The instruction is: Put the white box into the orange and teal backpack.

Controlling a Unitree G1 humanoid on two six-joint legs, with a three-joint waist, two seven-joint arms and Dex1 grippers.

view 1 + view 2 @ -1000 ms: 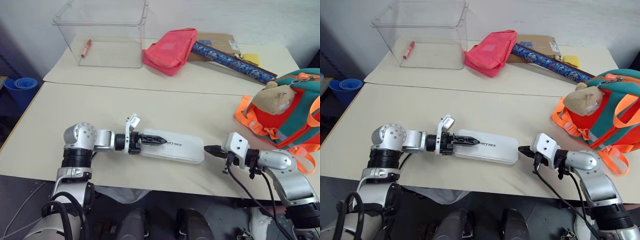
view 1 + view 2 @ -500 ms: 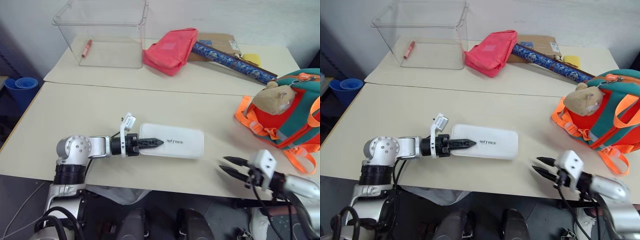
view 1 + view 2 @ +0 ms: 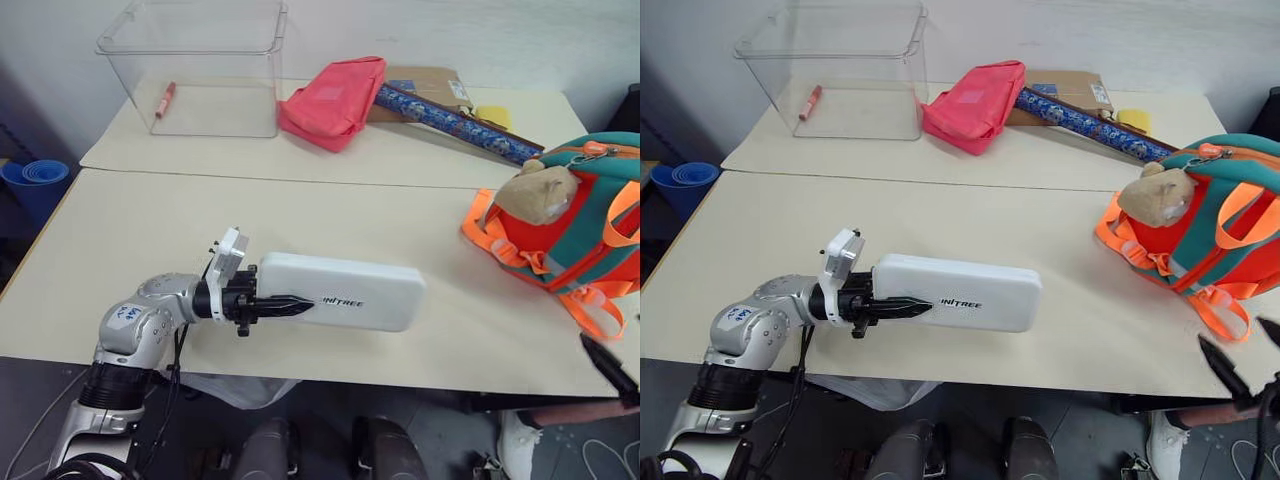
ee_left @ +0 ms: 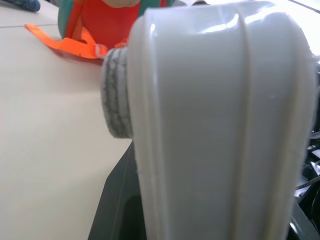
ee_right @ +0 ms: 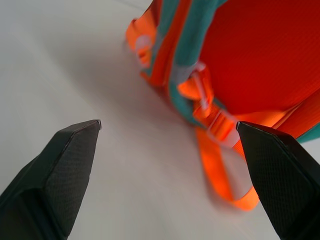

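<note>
So the right gripper (image 5: pixel 167 175) has moved away from the white box (image 3: pixel 345 290) and pulled back off the tabletop's near right corner, fingers spread wide now. The left gripper (image 3: pixel 272 305) has the box all to itself, clamped on its end and lifted just over the tabletop. The orange and teal backpack (image 3: pixel 580 235) sits at the right edge, looks not yet opened, probably the right arm's job next.
</note>
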